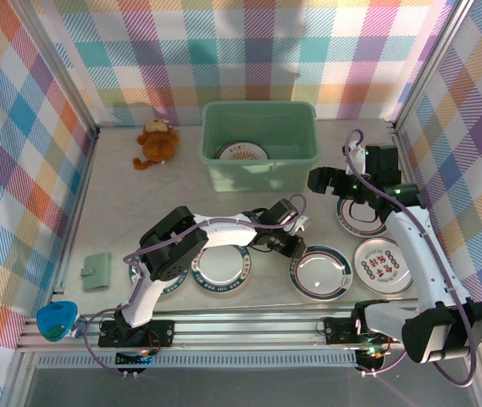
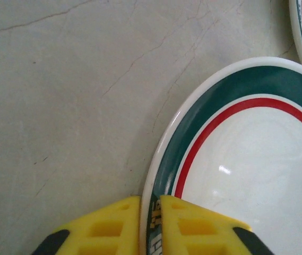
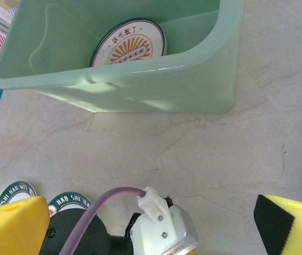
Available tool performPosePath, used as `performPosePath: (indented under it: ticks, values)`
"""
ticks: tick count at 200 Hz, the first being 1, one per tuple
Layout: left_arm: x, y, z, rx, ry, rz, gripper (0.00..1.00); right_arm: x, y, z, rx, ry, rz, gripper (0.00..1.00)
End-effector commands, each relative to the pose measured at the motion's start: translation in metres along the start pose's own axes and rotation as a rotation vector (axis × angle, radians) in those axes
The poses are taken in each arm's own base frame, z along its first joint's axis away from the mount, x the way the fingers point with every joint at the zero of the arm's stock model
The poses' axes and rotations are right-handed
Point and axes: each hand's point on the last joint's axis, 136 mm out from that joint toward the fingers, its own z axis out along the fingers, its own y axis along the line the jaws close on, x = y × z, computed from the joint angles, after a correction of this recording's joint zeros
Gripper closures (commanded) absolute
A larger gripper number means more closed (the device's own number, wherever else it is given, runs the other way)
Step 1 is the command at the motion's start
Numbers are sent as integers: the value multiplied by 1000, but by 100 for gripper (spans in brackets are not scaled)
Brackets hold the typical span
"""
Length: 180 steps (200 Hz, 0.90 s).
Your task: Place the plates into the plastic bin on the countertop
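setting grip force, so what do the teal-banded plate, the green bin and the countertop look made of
Teal-banded plate: probably glazed ceramic, possibly melamine; glossy white with a sharp highlight.
Green bin: thin plastic, semi-matte and slightly translucent, light glowing through its wall.
Countertop: stone or stone-look laminate, matte grey with fine dark veins.

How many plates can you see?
6 plates: one in the bin, one under the right arm, four along the front; arms may hide more.
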Motion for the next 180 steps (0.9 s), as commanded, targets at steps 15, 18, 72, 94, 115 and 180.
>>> performPosePath:
  ticks: [15,18,72,94,115,180]
  values:
    - [-23,11,-29,-39,-118,-60,89,-5,5,-7,-23,-34,-26,1]
    - [-23,12,-30,-42,-122,-63,89,-5,5,-7,-24,-34,-27,1]
    - [-32,30,-52,-92,-178,-99,92,-4,6,-5,-34,-29,-23,1]
    - [-31,45,-61,-122,-203,-138,93,-5,6,-1,-39,-25,-17,1]
    - [-29,59,-65,-145,-210,-176,92,-6,7,3,-52,-17,-10,1]
    - [-26,67,-53,-103,-200,-236,85,-8,6,9,-58,-8,-7,1]
